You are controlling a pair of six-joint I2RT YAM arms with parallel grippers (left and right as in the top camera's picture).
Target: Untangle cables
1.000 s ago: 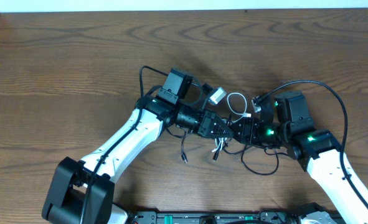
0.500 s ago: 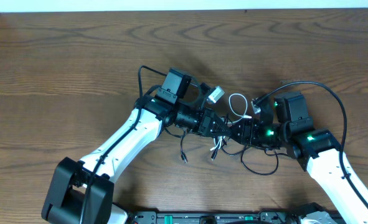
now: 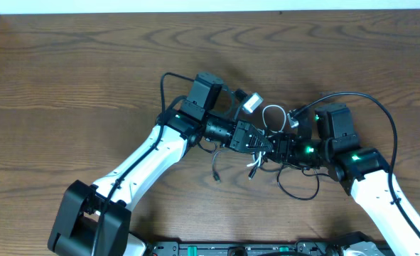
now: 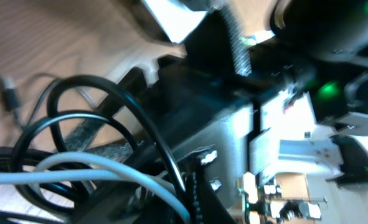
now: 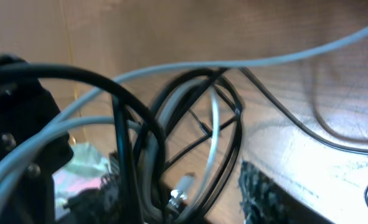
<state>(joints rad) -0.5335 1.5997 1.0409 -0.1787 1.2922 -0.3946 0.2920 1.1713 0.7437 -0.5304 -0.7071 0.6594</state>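
Where the cables were: the cables [image 3: 269, 109] sat just right of centre in the overhead view, bunched between the two arm tips over the wooden table [image 3: 89, 71].
Left gripper: the left gripper [image 3: 258, 144] reached in from the lower left, clenched tight. By my read it had the bundle in its bite, because loose ends dangled down-frame right beneath it.
Right gripper: the right gripper [image 3: 277, 147] came in from the lower right, nose to nose with the left. Its jaws stood part-way apart with cords threaded between them, but I could not tell whether they pinched anything.
Why held so: likely one claw anchored the knot while the other lined up to draw a single strand clear. With the tips that close, there was little slack to work with.
White cord: the white cord [image 3: 264, 118] made a small round loop just above the grippers, with the left arm's pale wrist camera up and left of it. In the left wrist view it ran as a pale band across the lower left.
Black cord: the black cord [image 3: 216, 169] was thin and glossy and trailed down-frame to a small plug end. In the right wrist view several black turns crossed a white strand at centre frame, properly tangled.
Not to be confused: the thicker arm wire [image 3: 384, 117] arced over the right arm at the right of frame.
Progress: early, I judged, since the strands crossed in every view.
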